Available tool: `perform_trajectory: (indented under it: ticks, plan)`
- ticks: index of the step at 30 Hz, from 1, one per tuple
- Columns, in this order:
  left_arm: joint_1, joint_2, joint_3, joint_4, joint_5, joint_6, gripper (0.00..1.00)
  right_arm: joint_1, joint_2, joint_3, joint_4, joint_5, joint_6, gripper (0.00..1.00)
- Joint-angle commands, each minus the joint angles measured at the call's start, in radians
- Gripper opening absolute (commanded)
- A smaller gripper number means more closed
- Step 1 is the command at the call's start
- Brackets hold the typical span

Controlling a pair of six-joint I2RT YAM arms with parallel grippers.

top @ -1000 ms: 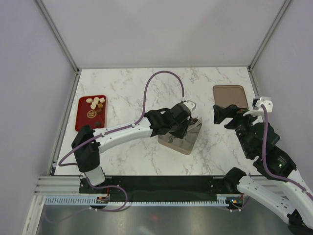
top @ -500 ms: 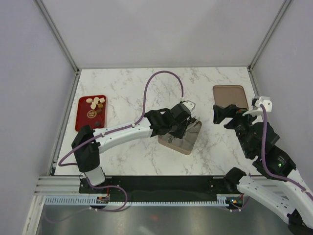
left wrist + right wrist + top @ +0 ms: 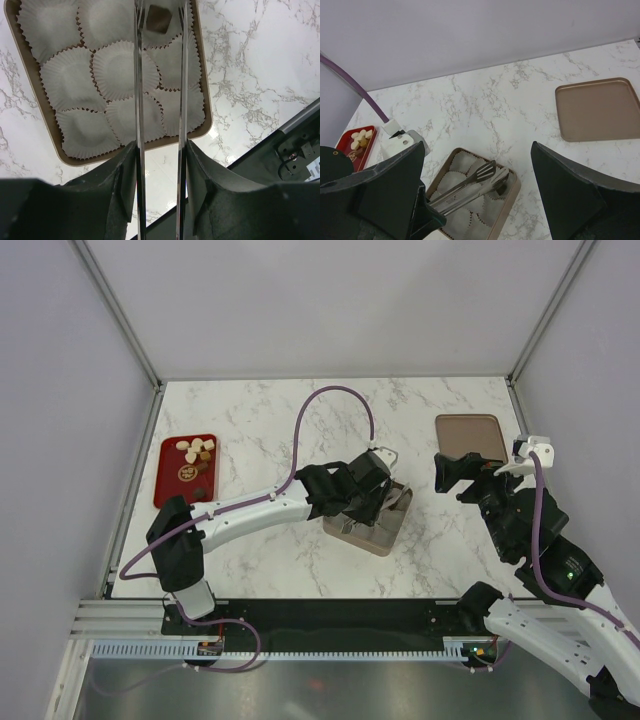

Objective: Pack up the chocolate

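Placing step, I reckon: left jaws are clamped on the tongs (image 3: 139, 100), holding them over the box (image 3: 362, 537). One dark piece (image 3: 159, 19) sits between the tong tips, over a cup (image 3: 161, 30) in the far corner row. There's a gap beside the piece on at least one side, so I read it as let go or nearly. Can't tell if it's fully seated in the cup.

The other cups (image 3: 117, 70) in left wrist view look empty, so the task is early. The rest of the chocolate (image 3: 196, 452), pale and dark, is on the red tray (image 3: 170, 495) at the left of the surface (image 3: 260, 410), well apart from the box.

Right jaws are spread wide with nothing in them, off to the right near the lid (image 3: 470, 437).

Next move, as I judge it:
- lift the tongs straight up, clear of the cup walls
- don't drag the paper or flick the piece out
- swing left to the tray, tips apart, for another piece
- keep enough squeeze that the tongs don't slip in my jaws

The lid is a job for later.
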Motion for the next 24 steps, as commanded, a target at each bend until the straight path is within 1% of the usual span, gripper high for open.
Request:
perform_trajectory:
  ticks: [1,3,7,9,15,16,18,22,24]
  plan:
    - [-0.011,-0.034,0.007,0.008,0.001,-0.026,0.49,-0.002,-0.001,0.009,0.013,-0.004,0.008,0.96]
    - [-0.011,-0.037,0.008,0.005,-0.002,-0.024,0.52,0.000,0.000,0.009,0.013,-0.005,0.008,0.96]
    - [-0.011,-0.043,0.016,-0.013,-0.031,-0.018,0.52,-0.003,-0.004,0.009,0.013,-0.013,0.009,0.96]
    - [-0.011,-0.049,0.045,-0.041,-0.057,-0.009,0.52,-0.002,-0.003,0.011,0.013,-0.012,0.009,0.96]
    - [-0.003,-0.075,0.126,-0.173,-0.224,0.009,0.50,-0.002,0.000,-0.003,0.020,-0.047,0.034,0.96]
    - [0.009,-0.083,0.132,-0.190,-0.256,0.005,0.49,-0.002,0.002,-0.008,0.026,-0.056,0.038,0.96]
    - [0.032,-0.093,0.137,-0.239,-0.276,-0.008,0.49,-0.002,0.005,-0.028,0.033,-0.079,0.052,0.96]
    - [0.155,-0.146,0.100,-0.296,-0.289,-0.078,0.49,-0.002,0.016,-0.066,0.069,-0.130,0.070,0.96]
    - [0.210,-0.198,0.053,-0.306,-0.286,-0.101,0.49,-0.002,0.025,-0.084,0.081,-0.169,0.077,0.96]
